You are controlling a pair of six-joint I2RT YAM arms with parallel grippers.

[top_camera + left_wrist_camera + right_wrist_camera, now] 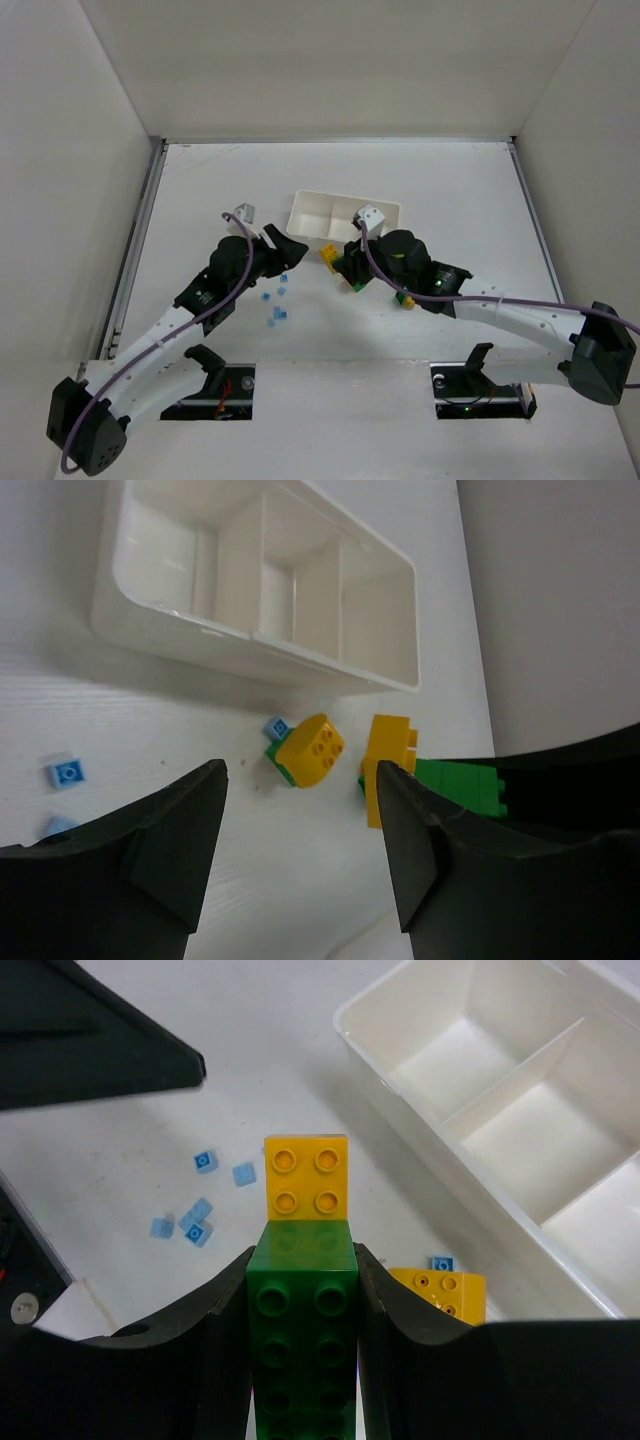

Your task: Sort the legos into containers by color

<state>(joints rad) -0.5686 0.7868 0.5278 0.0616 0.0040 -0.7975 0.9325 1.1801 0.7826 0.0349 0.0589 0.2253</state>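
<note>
My right gripper [305, 1290] is shut on a long green brick [305, 1340] with a yellow brick [307, 1178] stuck on its far end, held just in front of the white three-compartment tray [420, 1060]. From above, the green brick [353, 283] sits between the right fingers. A loose yellow brick [445, 1295] on a green one and a tiny blue brick [441, 1262] lie beside the tray. My left gripper [300, 830] is open and empty, facing these bricks [312, 750]. Several tiny blue bricks [277, 303] lie under it. The tray compartments [290, 570] look empty.
More yellow and green bricks [405, 298] lie partly hidden under the right arm. White walls enclose the table on the left, back and right. The two arms are close together in front of the tray [310, 212].
</note>
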